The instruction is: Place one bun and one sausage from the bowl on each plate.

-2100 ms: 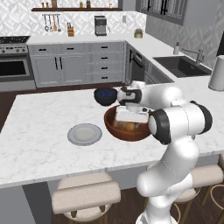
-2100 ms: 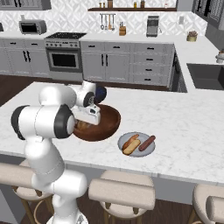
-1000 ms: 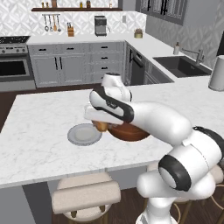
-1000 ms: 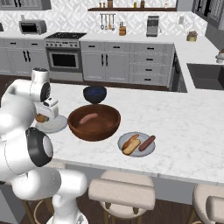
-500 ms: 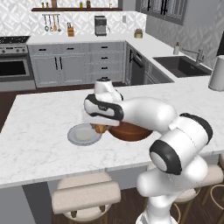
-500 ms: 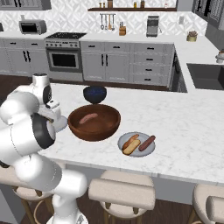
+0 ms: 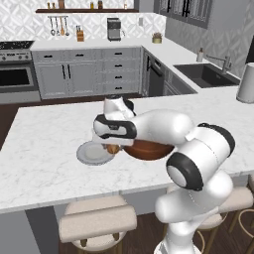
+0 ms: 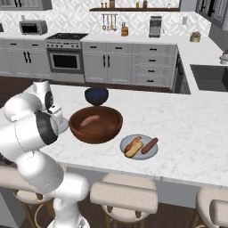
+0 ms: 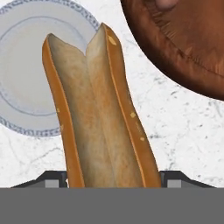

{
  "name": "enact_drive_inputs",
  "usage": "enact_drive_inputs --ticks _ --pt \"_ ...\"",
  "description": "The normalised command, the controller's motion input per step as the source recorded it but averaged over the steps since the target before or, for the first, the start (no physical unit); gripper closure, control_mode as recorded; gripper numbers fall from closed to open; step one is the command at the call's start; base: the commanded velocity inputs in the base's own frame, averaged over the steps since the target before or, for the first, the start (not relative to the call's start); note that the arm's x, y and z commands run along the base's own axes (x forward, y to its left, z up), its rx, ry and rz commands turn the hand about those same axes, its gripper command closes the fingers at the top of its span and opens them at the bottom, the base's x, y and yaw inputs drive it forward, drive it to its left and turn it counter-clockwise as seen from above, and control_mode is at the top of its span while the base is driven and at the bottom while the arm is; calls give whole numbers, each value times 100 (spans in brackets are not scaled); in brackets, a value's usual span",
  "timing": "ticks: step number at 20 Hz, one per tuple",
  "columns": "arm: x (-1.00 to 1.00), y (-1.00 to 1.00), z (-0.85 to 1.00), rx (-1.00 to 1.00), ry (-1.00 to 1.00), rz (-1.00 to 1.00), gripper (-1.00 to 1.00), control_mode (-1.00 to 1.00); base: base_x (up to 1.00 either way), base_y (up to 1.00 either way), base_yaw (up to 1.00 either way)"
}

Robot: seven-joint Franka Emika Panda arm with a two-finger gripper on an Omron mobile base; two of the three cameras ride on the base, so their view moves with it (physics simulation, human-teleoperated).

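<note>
Held bun [image 9: 98,118]: clamped in the claw [image 9: 107,177], long axis running away from the hand camera, its far end over the rim of the empty plate [image 9: 26,83]; the split face is turned toward the camera.
Held bun, left base view: a small tan patch [image 7: 113,148] shows under the white hand, between the empty plate [image 7: 94,153] and the bowl [image 7: 149,149], above the tabletop [image 7: 44,168].
Claw: closed on the bun, a dark tip at each side of its near end in the hand view.
Bowl: the hand view catches its brown rim [image 9: 179,52] just beside the bun; the right base view looks inside, where one sausage [image 8: 90,120] lies on the bottom of the bowl [image 8: 95,124].
Full plate [image 8: 139,147]: seen from the right base, just beside the bowl, carrying a bun [image 8: 133,147] and a sausage [image 8: 149,145] side by side, long axes parallel and slanted.
Blue bowl [image 8: 96,95]: behind the brown bowl, near it.
Empty plate, right base view: mostly hidden behind the arm.
</note>
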Motion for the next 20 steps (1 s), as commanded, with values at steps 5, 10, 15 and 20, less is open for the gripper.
enact_drive_inputs --ticks 5,10,15,20 --pt "28 11 -36 -4 -9 0 100 -100 0 0 0" --pt "12 19 -27 -1 -2 0 100 -100 0 0 0" --pt "28 5 -17 0 0 0 100 -100 0 0 0" --pt "32 6 -19 0 0 0 100 -100 0 0 0"
